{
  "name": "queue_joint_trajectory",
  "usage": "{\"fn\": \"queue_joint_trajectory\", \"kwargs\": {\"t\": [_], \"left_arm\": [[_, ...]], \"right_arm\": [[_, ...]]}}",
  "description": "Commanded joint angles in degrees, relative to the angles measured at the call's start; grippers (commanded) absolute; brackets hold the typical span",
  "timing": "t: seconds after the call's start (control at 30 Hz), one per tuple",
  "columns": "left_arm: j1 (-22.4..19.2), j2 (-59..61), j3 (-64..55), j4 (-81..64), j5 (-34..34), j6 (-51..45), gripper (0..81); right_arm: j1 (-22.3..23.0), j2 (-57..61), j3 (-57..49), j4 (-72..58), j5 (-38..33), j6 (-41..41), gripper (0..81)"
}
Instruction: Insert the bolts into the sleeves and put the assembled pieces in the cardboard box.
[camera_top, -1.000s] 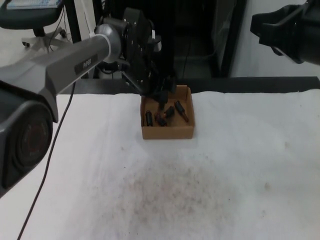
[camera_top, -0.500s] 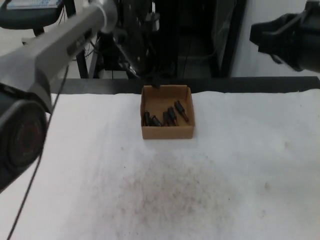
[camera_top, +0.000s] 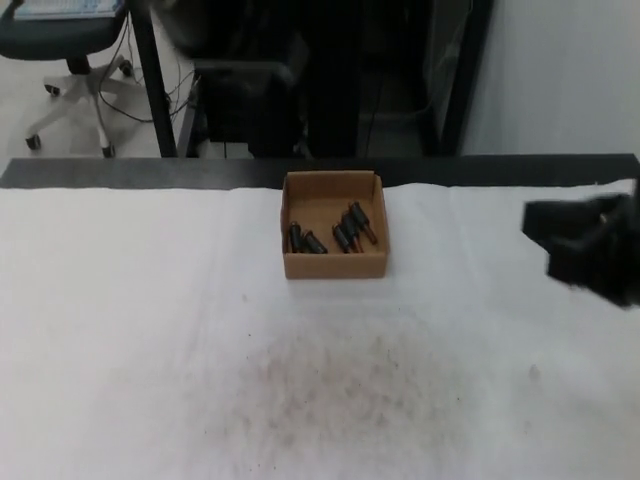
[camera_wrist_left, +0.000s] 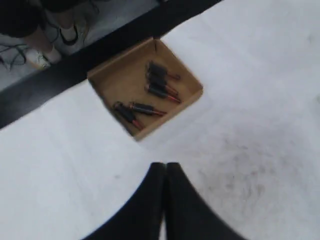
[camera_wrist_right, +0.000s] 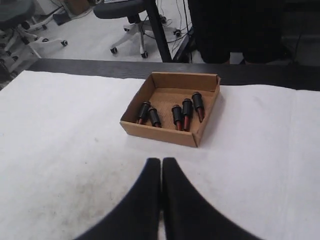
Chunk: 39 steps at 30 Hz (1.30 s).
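The open cardboard box (camera_top: 335, 266) stands at the back middle of the white-covered bench. Several dark sleeves with reddish bolts in them (camera_top: 345, 230) lie inside it. In the left wrist view, the box (camera_wrist_left: 120, 82) and its pieces (camera_wrist_left: 159, 85) lie well below and ahead of my left gripper (camera_wrist_left: 165, 167), which is shut and empty. My right gripper (camera_wrist_right: 161, 162) is also shut with nothing held, hanging over the cloth in front of the box (camera_wrist_right: 160, 134) and the pieces (camera_wrist_right: 182, 115). A dark, blurred arm (camera_top: 590, 245) hangs over the bench's right side.
The white cloth (camera_top: 320, 380) has a faint brownish stain in front of the box. A black strip (camera_top: 150, 172) runs along the bench's far edge. An office chair (camera_top: 75, 40) and dark stands are on the floor behind.
The arm that was over the box lifted away to the left and still shows at the top of the high view. The arm at the upper right dropped low over the bench's right side. The box stays put.
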Motion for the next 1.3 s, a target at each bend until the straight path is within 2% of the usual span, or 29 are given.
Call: {"fn": "queue_joint_trajectory", "kwargs": {"t": [0.0,0.1,0.23,0.43,0.57,0.9,1.03,1.27], "left_arm": [[-0.2,-11.5,16.9,-8.3,-4.9,-2.6,0.3],[-0.2,-26.5,33.9,-16.8,-8.7,-7.6,0.3],[-0.2,-43.7,52.9,-26.7,-8.7,-12.5,0.3],[-0.2,-65.2,68.6,-31.3,-9.0,-11.2,0.3],[-0.2,-74.4,74.2,-31.3,-9.0,-11.4,0.3],[-0.2,-76.4,79.6,-31.3,-9.0,-11.5,0.3],[-0.2,-76.4,80.9,-31.3,-9.0,-14.9,0.3],[-0.2,-76.4,82.9,-31.3,-9.0,-16.2,0.3]], "right_arm": [[-0.3,-6.0,2.0,3.9,3.3,-0.9,0.8],[-0.3,-10.7,4.3,8.3,5.6,-2.1,0.8],[-0.3,-15.4,7.1,11.2,5.6,-2.0,0.8],[-0.3,-19.1,12.5,11.0,5.6,-2.2,0.8],[-0.2,-19.2,16.0,10.8,5.6,-2.2,0.8],[-0.2,-19.2,19.4,10.8,5.6,-1.9,0.8],[-0.2,-19.2,19.4,10.8,5.6,-2.4,0.8],[-0.2,-19.2,23.1,10.8,14.5,-5.5,0.8]]}}
